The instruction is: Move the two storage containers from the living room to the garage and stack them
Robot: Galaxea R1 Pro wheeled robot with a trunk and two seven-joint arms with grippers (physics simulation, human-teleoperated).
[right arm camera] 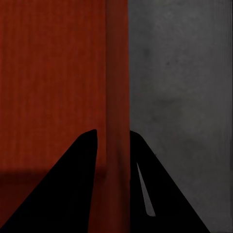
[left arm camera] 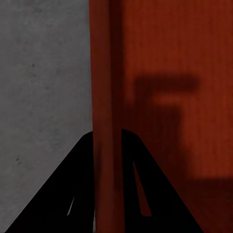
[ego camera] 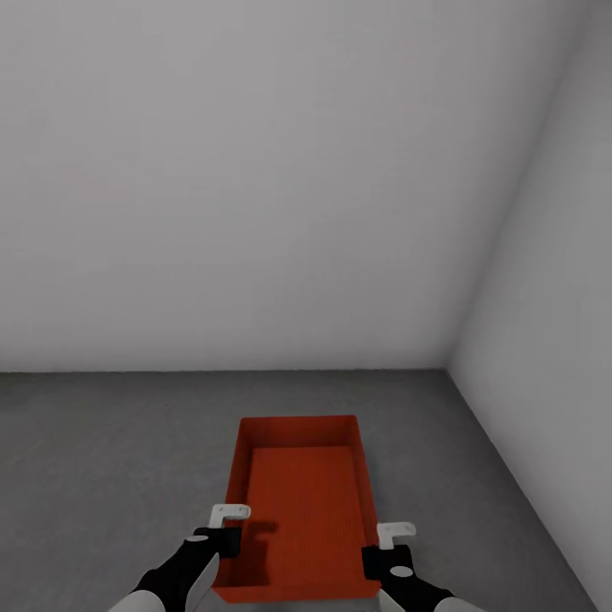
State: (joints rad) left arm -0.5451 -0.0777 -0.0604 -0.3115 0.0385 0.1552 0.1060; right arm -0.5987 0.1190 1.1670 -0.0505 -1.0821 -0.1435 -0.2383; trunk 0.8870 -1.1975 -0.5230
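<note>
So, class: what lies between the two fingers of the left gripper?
The left wall of the storage container: in the left wrist view, the left gripper straddles that thin red-orange wall.

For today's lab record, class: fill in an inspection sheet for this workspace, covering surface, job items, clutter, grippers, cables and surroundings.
Surface: dark grey floor, matte.
Job's things: one red-orange storage container, open top, empty, near the wall corner.
Clutter: nothing seen.
Grippers: left gripper straddles the container's left wall; right gripper straddles its right wall; both appear closed on it.
Cables: nothing seen.
Surroundings: plain grey-white walls.
</note>
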